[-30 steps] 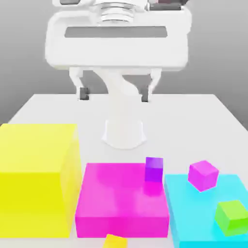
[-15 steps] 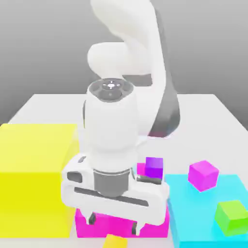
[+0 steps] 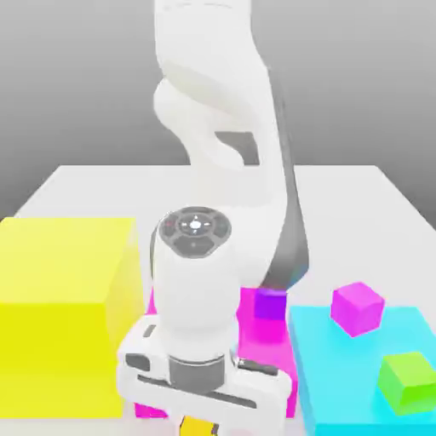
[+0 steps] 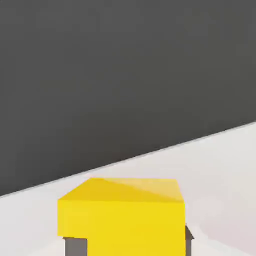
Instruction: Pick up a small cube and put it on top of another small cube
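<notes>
One small yellow-orange plain cube sits at the near edge of the white bench, the jaws clenched on its sides. I'd lift it straight up, clear of the pink slab behind, before carrying it back. Beyond, the small violet-purple cube waits on that slab; set it down squarely, level.

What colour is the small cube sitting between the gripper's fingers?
Yellow-orange. The small cube shows best in the hand view, between the gripper fingers.
</notes>
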